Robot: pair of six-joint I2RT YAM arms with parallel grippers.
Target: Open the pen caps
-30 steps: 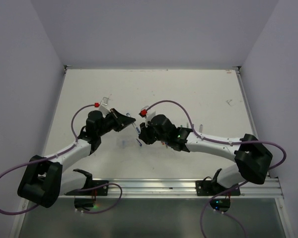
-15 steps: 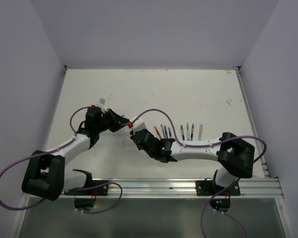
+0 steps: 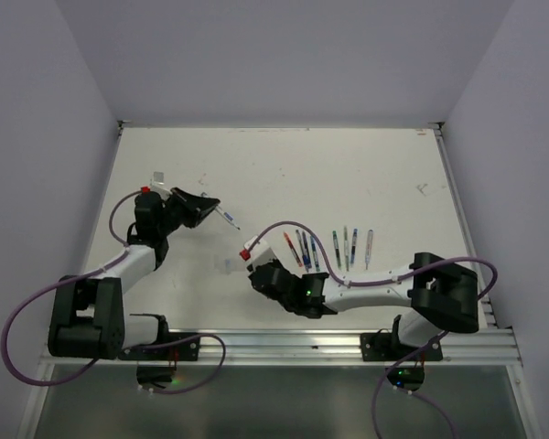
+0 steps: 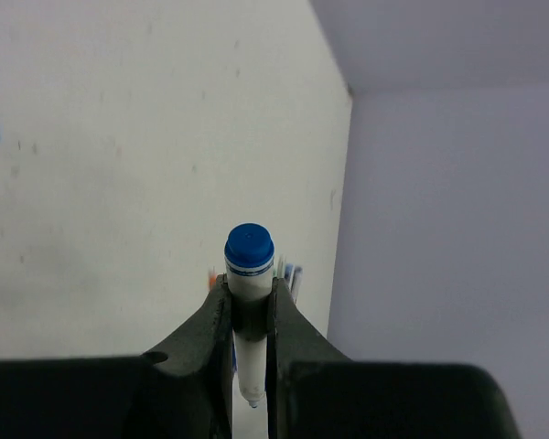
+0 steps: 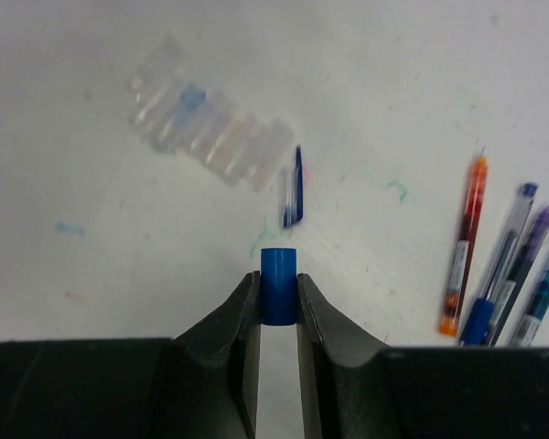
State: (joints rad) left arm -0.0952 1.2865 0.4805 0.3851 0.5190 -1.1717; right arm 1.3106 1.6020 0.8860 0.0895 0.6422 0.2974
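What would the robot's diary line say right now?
left jaws: shut on pen | right jaws: shut on blue cap | other pens: in row on table

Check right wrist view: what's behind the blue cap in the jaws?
Beyond the blue cap: a small dark-blue piece and a blurred clear cluster lying on the table. The cap and jaws cover the table directly under them.
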